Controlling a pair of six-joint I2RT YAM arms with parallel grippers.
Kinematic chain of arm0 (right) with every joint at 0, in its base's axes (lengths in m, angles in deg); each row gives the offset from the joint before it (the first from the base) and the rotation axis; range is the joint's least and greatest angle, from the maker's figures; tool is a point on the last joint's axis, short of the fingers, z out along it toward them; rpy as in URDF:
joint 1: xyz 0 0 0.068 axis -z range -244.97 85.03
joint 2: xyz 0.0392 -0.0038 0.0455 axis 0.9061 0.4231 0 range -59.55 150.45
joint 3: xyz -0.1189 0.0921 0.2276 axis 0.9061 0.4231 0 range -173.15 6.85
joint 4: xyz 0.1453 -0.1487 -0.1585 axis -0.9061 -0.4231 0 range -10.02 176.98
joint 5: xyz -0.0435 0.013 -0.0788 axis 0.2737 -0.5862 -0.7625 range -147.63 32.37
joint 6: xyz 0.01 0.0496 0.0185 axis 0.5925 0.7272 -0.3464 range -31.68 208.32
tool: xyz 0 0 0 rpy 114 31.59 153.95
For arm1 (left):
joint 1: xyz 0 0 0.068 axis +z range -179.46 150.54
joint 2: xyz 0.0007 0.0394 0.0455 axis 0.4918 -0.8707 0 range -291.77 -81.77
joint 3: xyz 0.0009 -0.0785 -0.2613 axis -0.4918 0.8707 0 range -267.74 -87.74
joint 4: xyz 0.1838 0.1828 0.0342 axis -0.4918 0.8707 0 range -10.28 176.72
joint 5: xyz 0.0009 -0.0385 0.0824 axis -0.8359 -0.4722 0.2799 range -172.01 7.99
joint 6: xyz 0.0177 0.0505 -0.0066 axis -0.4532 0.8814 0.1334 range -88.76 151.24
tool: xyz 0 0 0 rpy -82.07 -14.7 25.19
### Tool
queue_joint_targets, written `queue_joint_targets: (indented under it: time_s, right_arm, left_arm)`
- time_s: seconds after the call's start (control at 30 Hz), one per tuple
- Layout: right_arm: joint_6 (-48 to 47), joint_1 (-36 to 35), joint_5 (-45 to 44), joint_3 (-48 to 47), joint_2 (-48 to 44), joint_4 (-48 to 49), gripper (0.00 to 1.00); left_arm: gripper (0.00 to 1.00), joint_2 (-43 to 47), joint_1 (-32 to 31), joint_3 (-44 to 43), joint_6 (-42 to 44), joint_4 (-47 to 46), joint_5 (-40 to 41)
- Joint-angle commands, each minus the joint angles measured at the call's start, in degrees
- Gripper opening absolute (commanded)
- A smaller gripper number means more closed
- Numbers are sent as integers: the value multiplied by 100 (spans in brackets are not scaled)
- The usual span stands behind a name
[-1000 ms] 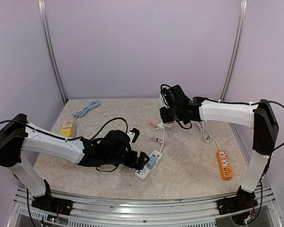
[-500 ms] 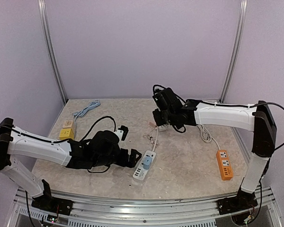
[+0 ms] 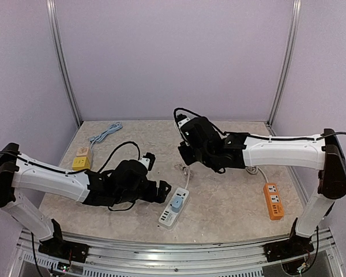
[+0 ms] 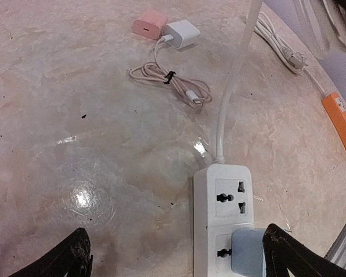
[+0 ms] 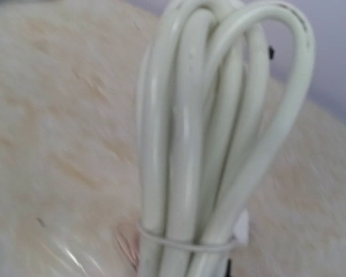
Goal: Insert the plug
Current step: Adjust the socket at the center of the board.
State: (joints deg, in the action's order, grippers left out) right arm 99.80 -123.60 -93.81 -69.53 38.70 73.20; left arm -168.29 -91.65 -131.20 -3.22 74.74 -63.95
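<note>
Near the table's (image 3: 236, 202) front, a blue plug (image 3: 177, 202) is seen seated in the white power strip (image 3: 169, 214); the left gripper (image 3: 163, 191) is spread empty beside it; the right gripper (image 3: 185, 154) is clenched on a bundled white cord (image 5: 207, 144), detailed only by its wrist view.

The beige marbled worktop (image 3: 230, 202) carries a white power strip (image 3: 173, 209) near the front and an orange power strip (image 3: 273, 201) at right. A yellow adapter (image 3: 81, 163) and a grey cable (image 3: 105, 133) lie at left. A pink charger (image 4: 150, 23) lies beside a white charger (image 4: 181, 33).

Top camera overlooks the table (image 3: 230, 196); left wrist closely shares the power strip (image 4: 225, 196).
</note>
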Motion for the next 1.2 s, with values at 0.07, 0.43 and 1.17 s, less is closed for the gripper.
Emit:
queue_joint_targets:
  time_s: [0.07,0.43,1.17]
  right_arm:
    - [-588,-16,213,-1229,774,514,5]
    - [-893,14,406,-2875,2725,754,7]
    - [-975,384,414,-3924,4481,871,30]
  left_arm:
    - [99,265,-38,-48,-672,775,998]
    - [99,1064,-64,275,-1449,1631,1931]
    - [99,1029,-214,273,-1684,1697,2187]
